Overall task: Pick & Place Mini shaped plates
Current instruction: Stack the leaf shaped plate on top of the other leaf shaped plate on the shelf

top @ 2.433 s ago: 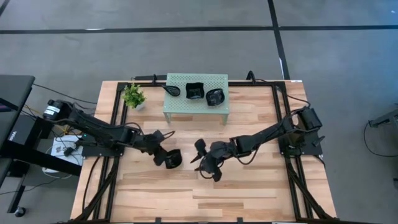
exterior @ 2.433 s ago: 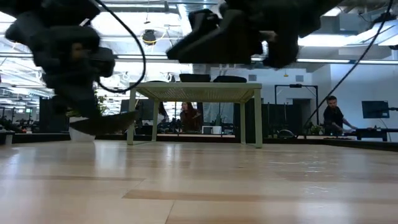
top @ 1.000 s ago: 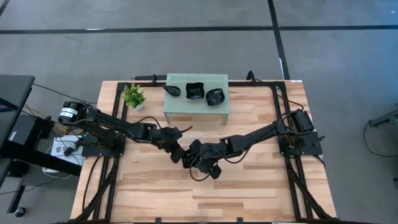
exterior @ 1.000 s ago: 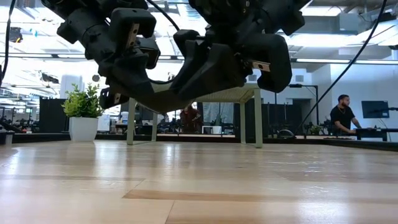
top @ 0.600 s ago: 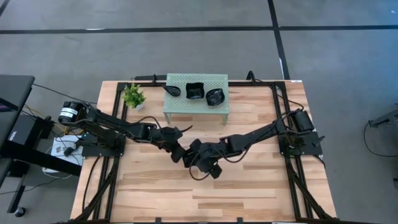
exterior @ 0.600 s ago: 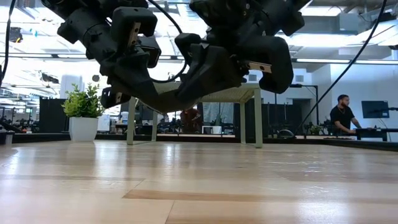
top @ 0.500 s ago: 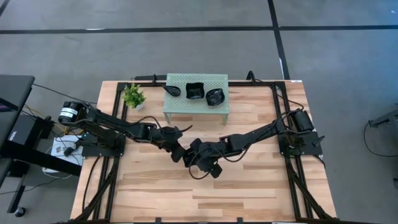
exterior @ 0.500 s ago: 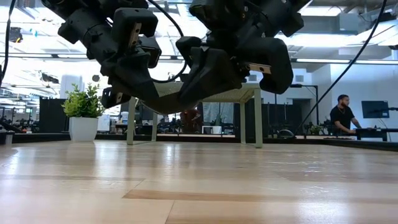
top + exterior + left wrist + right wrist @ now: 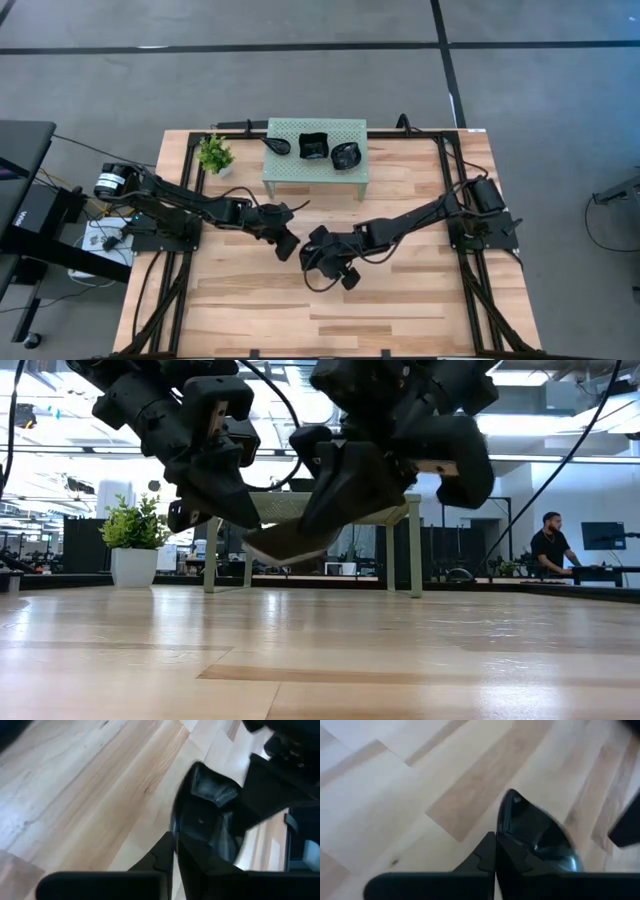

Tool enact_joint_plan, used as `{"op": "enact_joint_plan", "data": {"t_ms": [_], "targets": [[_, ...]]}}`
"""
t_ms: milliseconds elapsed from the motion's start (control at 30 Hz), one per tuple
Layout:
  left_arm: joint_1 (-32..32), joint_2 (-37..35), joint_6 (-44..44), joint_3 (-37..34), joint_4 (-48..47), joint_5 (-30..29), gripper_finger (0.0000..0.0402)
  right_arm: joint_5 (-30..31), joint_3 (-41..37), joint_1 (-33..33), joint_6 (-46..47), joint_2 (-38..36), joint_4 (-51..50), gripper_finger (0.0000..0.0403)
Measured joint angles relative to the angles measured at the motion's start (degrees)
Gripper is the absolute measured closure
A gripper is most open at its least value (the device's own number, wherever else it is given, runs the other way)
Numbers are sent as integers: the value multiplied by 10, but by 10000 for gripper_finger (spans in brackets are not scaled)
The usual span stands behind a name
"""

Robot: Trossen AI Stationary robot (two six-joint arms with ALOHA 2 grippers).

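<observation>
Between the earlier frames and this one, the two grippers that had been pressed together over the middle of the bench point(image 9: 250, 310) drew slightly apart, with the mini plate point(image 9: 290, 543) going over to the right arm. At 9 o'clock of that gap, the left gripper point(image 9: 287, 246) hung in the air; whether it had fully released I could not tell, though in the low view it no longer touched the plate. At 3 o'clock of it, the right gripper point(image 9: 312, 250) was clenched on the plate's rim, carrying it tilted and clear of the bench. A handover looked done. Toward 12 o'clock stood the green rack point(image 9: 285, 172) with three dark plates point(image 9: 313, 146) on top, a likely destination.
</observation>
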Motion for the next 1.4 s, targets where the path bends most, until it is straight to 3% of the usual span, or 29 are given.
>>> {"op": "enact_joint_plan", "data": {"t_ms": [300, 500, 600, 733, 833, 967, 1167, 1400], "targets": [[0, 0, 19, 0, -1, -2, 321, 18, 8, 7, 17, -10, -47, 400], [0, 0, 44, 0, 5, -24, 312, 119, 94, 46, 81, -65, -220, 399], [0, 0, 46, 0, 13, -25, 314, 182, 140, 69, 39, -104, -311, 400], [-1, 0, 77, 0, 25, -25, 314, 281, 165, 66, 1, -172, -350, 401], [-6, 0, 133, 0, 44, -26, 314, 247, 165, 16, 7, -223, -368, 400], [-16, 0, 191, 0, 77, -25, 314, 142, 152, -85, -14, -266, -378, 401], [-20, 0, 236, 0, 98, -25, 314, 19, 141, -236, -88, -256, -382, 401], [-20, 0, 239, 0, 100, -25, 314, -7, 140, -330, -135, -200, -385, 400]]}}
